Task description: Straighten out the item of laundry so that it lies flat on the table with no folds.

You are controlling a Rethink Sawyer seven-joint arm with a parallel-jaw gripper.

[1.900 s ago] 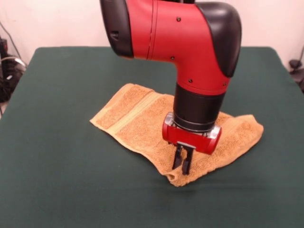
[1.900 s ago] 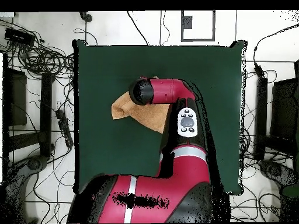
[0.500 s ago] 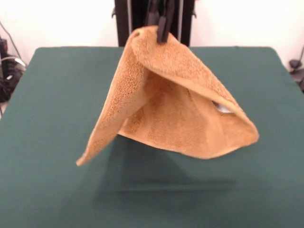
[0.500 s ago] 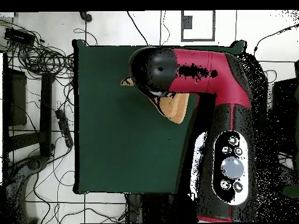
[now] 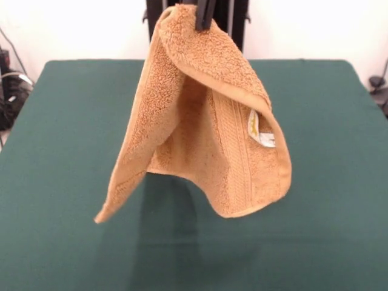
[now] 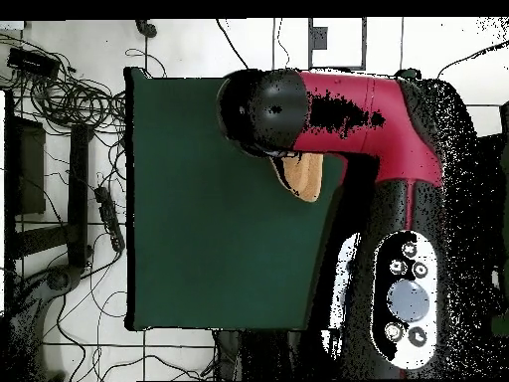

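Observation:
The orange-tan towel point(image 5: 200, 127) hangs in the air above the green table point(image 5: 60, 121), folded over itself, with its woven band running down and its white tag point(image 5: 262, 134) showing at the right. My gripper point(image 5: 203, 15) is at the top edge of the front view, shut on the towel's top corner. In the overhead view the red arm point(image 6: 328, 99) covers most of the towel; only a small part of the towel point(image 6: 303, 174) shows below the arm, and the gripper is hidden.
The table's green cloth point(image 6: 199, 229) ends at edges on all sides. Cables and black stands point(image 6: 60, 99) lie on the floor to the left in the overhead view. The robot's black pedestal point(image 5: 239, 24) stands behind the towel.
The gripper went from standing low on the flat-lying towel to holding it high. Since half a second ago the hanging towel has swung narrower, its right corner drawn in, the tag turned into view.

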